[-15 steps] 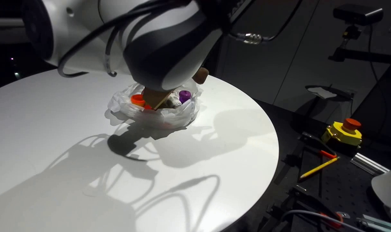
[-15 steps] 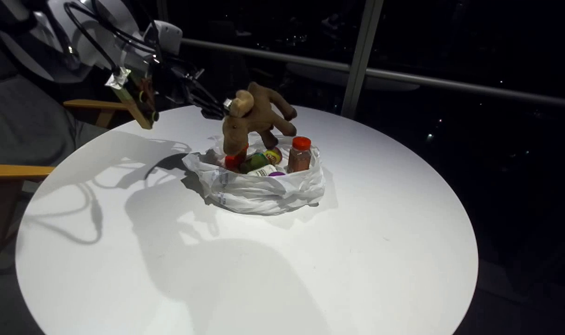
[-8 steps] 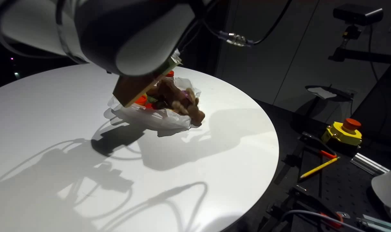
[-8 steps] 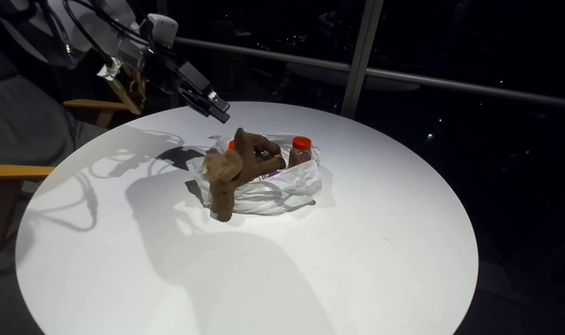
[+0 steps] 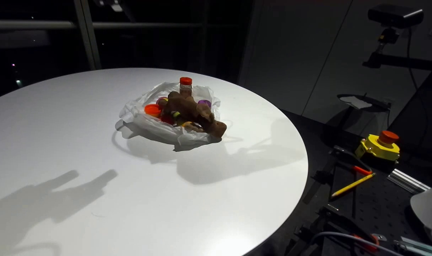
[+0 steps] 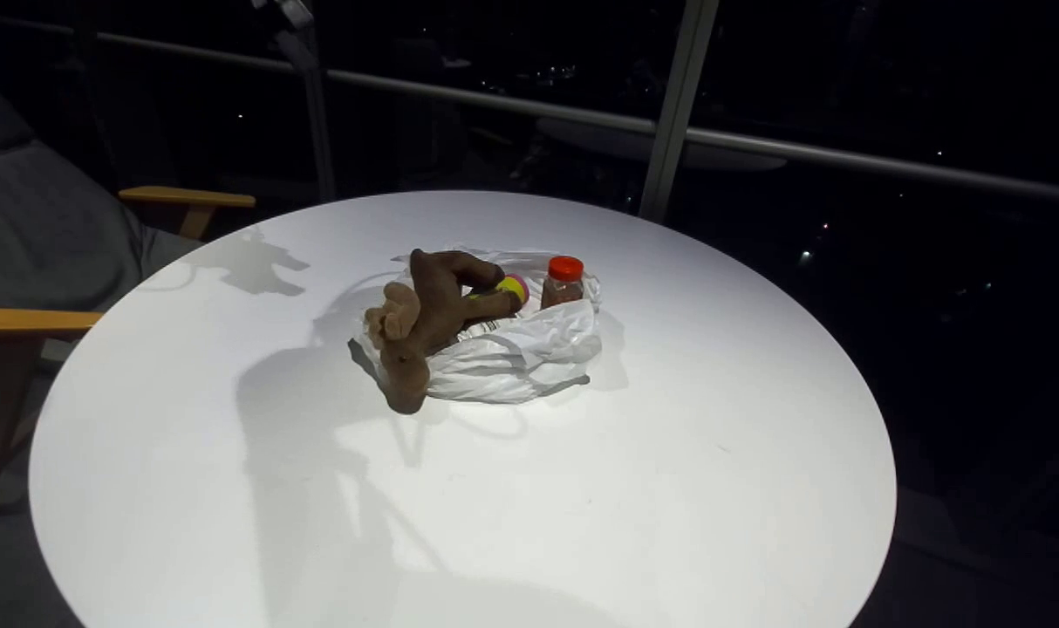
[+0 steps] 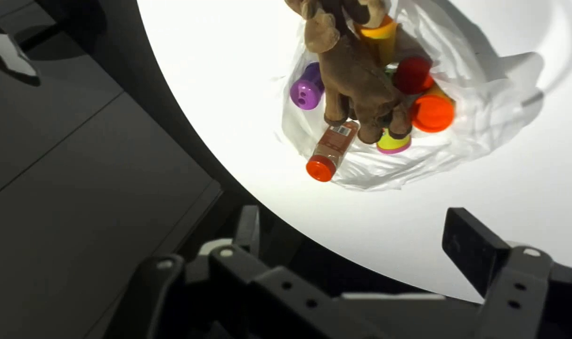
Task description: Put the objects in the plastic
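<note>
Your gripper [image 7: 361, 238] is released: in the wrist view its jaws stand wide apart, with the table [image 7: 408, 212] showing between them, and the bag [image 6: 529, 362] lies apart from them. The bag sits on the round table, its mouth spread wide and its film crumpled. The plush [image 7: 354, 70] lies draped across the other things in the bag, body inside, head over the rim. In an exterior view you see its muzzle [image 6: 406, 388] hanging outside the film; you cannot tell whether it touches the table.

The jar [image 6: 563, 292] stands upright inside the bag in both exterior views, red lid on top, just beside the plush's feet. In the wrist view you count 5 tubs around the plush: the purple tub [image 7: 307, 90] on the jar's side; the red tub [image 7: 413, 75] and the orange tub [image 7: 432, 113] just beside each other on the opposite side; the yellow tub [image 7: 381, 42], partly covered, by the head; and the pink-edged tub [image 7: 393, 142] by the feet. A pale, dark-striped thing [image 6: 488, 328] shows beneath the plush, too hidden for you to name.

A 2-pronged shadow [image 5: 59, 193] falls on the table. Off the table, in an exterior view, you can pick out a pencil [image 5: 353, 185] and a stop button [image 5: 388, 137] near each other.
</note>
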